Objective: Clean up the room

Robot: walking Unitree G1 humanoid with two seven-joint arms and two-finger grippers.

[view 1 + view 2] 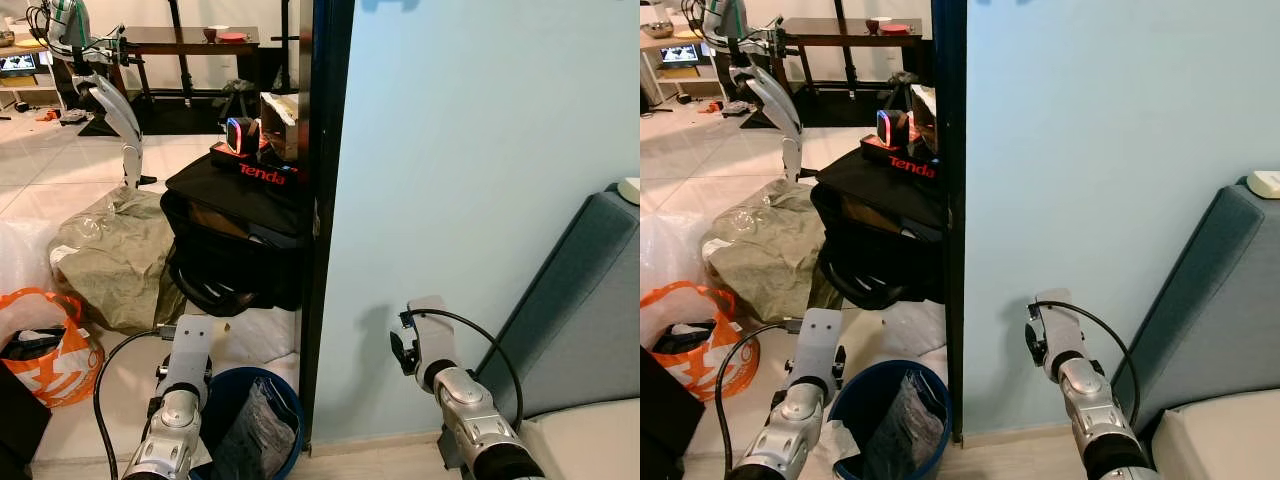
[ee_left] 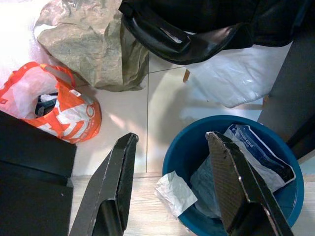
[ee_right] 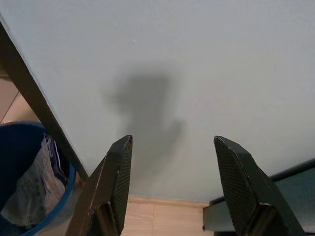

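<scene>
Bin: round blue plastic waste bin (image 2: 275, 162), standing on the floor against the dark door frame, already taking in crumpled wrappers, one white scrap (image 2: 175, 192) draping over its rim. I am holding my left gripper (image 2: 172, 147) above it, jaws apart and empty. My right gripper (image 3: 172, 147), jaws apart, is facing the pale blue wall (image 3: 197, 59). An orange plastic bag (image 1: 50, 345) and olive crumpled sack (image 1: 115, 255) are lying nearby, likely awaiting collection.

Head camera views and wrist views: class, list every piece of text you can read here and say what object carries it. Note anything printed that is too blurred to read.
"Tenda": red letters on the black box resting on top of the black bag.
Blue print on the white packet in the blue bin: too small to read.
White markings on the orange bag: not legible.
</scene>
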